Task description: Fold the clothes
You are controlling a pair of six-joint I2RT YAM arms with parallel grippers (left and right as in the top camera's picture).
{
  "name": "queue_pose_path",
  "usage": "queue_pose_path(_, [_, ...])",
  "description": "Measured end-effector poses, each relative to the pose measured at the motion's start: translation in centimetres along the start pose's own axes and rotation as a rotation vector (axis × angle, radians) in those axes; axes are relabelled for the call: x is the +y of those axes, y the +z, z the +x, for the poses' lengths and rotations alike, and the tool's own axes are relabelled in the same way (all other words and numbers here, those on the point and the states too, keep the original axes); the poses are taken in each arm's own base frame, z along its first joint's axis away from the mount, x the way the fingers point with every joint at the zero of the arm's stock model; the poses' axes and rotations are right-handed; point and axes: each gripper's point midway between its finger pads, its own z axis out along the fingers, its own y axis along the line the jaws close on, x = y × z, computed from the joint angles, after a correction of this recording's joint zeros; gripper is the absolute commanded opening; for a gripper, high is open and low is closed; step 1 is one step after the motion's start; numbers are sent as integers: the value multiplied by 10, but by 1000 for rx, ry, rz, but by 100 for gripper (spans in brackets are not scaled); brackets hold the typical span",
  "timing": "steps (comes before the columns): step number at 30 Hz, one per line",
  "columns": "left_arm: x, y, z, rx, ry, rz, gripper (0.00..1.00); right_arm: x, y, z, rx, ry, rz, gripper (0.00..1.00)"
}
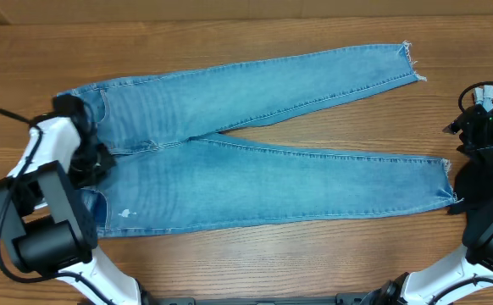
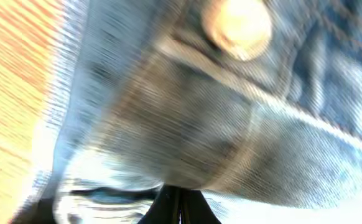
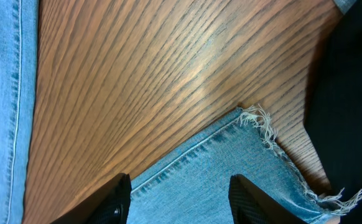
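Light blue jeans (image 1: 263, 178) lie flat on the wooden table, waistband at the left and legs spread out to the right. My left gripper (image 1: 91, 161) is at the waistband. In the left wrist view its fingers (image 2: 178, 208) are pressed together with blurred denim (image 2: 231, 124) and a metal button (image 2: 238, 23) close against them. My right gripper (image 1: 462, 193) is at the frayed hem of the near leg. In the right wrist view its fingers (image 3: 184, 202) are open, well above the table, with the hem corner (image 3: 231, 168) beyond their tips.
The far leg's frayed hem (image 1: 409, 61) lies at the back right. Bare wooden table (image 1: 255, 254) runs along the front and back of the jeans. The right arm's black body and cables (image 1: 488, 119) stand at the right edge.
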Motion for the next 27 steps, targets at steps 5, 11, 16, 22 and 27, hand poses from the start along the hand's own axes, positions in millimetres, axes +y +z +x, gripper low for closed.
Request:
queue_pose_path(5, [-9, -28, -29, -64, 29, 78, 9, 9, 2, 2, 0, -28, -4, 55])
queue_pose_path(11, [-32, -81, -66, -169, 51, 231, 56, 15, 4, 3, -2, -65, -7, 59])
queue_pose_path(16, [-36, -104, -111, -322, -10, 402, 56, 15, 4, 3, -2, -68, -7, 59])
queue_pose_path(22, [4, -121, -165, -434, -180, 760, 74, 14, 4, 6, 9, -67, -4, 60])
queue_pose_path(27, [-18, -95, -194, -401, -83, 895, 70, 12, 4, 13, 36, -85, 4, 59])
